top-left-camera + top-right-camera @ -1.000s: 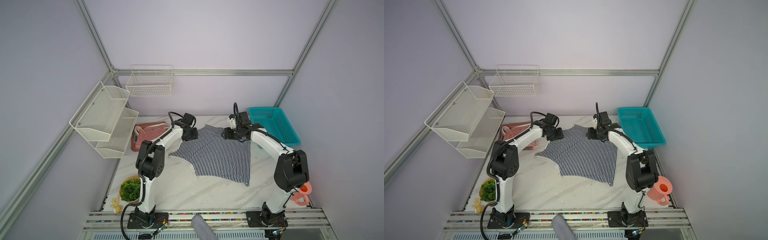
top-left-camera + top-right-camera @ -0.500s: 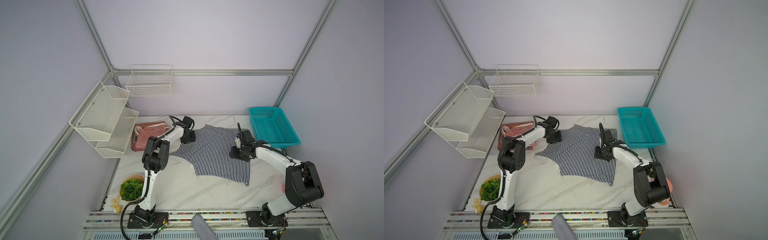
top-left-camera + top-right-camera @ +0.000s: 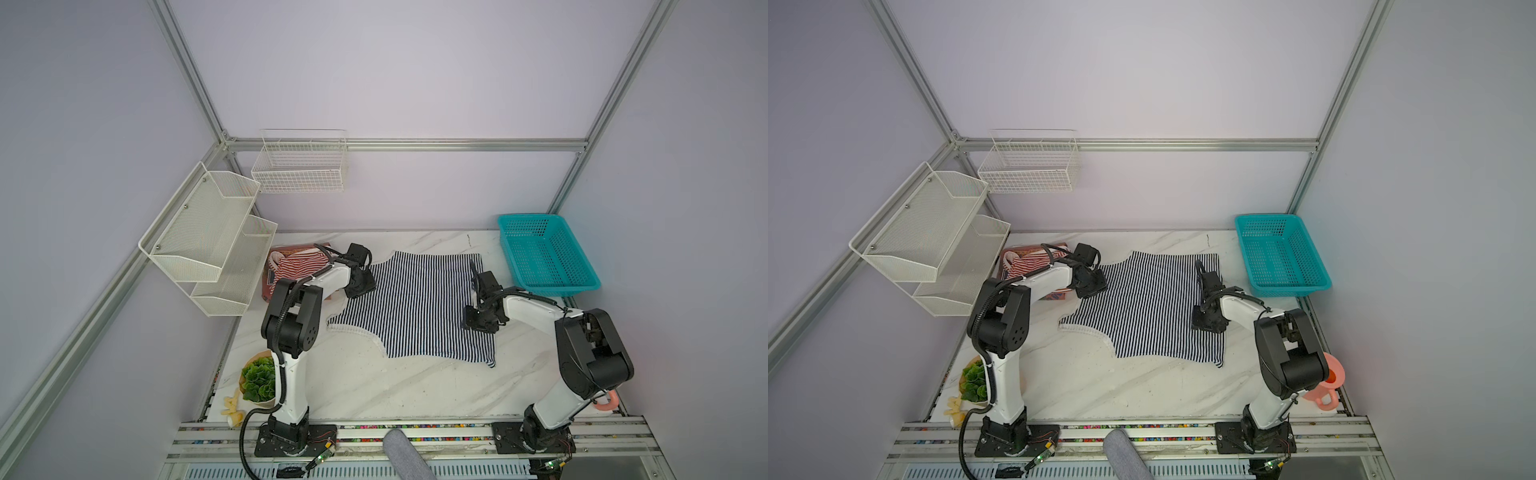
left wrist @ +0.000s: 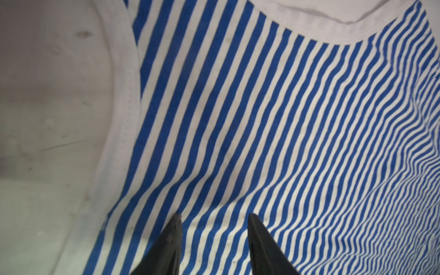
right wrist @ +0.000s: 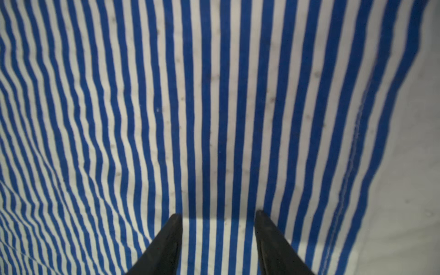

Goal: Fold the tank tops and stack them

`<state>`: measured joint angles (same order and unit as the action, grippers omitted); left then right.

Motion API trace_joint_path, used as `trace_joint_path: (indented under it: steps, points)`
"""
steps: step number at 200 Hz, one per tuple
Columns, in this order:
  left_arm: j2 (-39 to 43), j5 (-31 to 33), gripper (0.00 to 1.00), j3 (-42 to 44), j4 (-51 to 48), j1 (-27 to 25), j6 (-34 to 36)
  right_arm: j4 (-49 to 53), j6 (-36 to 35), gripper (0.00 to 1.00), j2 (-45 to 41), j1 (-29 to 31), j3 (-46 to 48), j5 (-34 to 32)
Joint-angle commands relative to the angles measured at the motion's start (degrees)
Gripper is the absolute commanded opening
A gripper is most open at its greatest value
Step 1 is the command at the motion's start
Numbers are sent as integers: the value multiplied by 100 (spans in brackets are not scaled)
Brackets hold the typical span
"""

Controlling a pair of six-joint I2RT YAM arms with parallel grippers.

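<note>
The navy-and-white striped tank top [image 3: 419,307] [image 3: 1150,307] lies spread flat in the middle of the marble table. My left gripper [image 3: 360,286] [image 4: 214,216] is open, its tips down on the cloth by a white-trimmed armhole at the top's far left. My right gripper [image 3: 478,322] [image 5: 218,214] is also open and rests on the striped cloth just inside the hem along the top's right edge. Flat cloth lies between both pairs of fingers, with no fold pinched. The red-and-white striped tank top [image 3: 297,266] [image 3: 1027,262] lies bunched at the back left, behind my left arm.
A rust-red garment [image 3: 269,286] lies under the red-striped top. A teal basket [image 3: 544,253] stands at the back right. White mesh shelves [image 3: 212,241] and a wire basket [image 3: 301,166] hang on the left and back walls. Lettuce [image 3: 259,380] and a pink cup [image 3: 1329,380] flank the front.
My right gripper has come from the top's far right corner toward the front along its right edge. My left gripper has shifted a little nearer and to the left. The cloth has shifted a little to the left.
</note>
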<state>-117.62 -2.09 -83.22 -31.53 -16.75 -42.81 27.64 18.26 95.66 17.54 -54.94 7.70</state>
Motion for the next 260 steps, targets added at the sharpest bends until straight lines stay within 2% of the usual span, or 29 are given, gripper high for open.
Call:
trace_joint_path:
  steps: [1,34,65,91,124,155,200,260]
  points:
    - [79,523,46,493,-475,137,-272,-99,-141,54,441,-84,-96,-127]
    - [272,946,46,564,-674,291,-267,-153,-233,55,816,-110,-358,-111]
    - [359,1030,46,387,-778,403,-109,-127,-269,58,896,-116,-598,85]
    - [558,883,49,33,-821,365,108,26,-288,60,599,-111,-716,174]
    - [1147,723,52,-334,-886,174,395,309,-185,62,-212,-111,-793,148]
    - [1903,618,55,-208,-966,-209,645,767,11,59,-1013,-114,-548,-219]
    - [2630,270,55,635,-1406,-1087,922,1209,560,35,-1665,-112,377,-655]
    - [2838,-288,56,1819,-1523,-2095,579,1671,1225,37,-1726,-119,337,-1139]
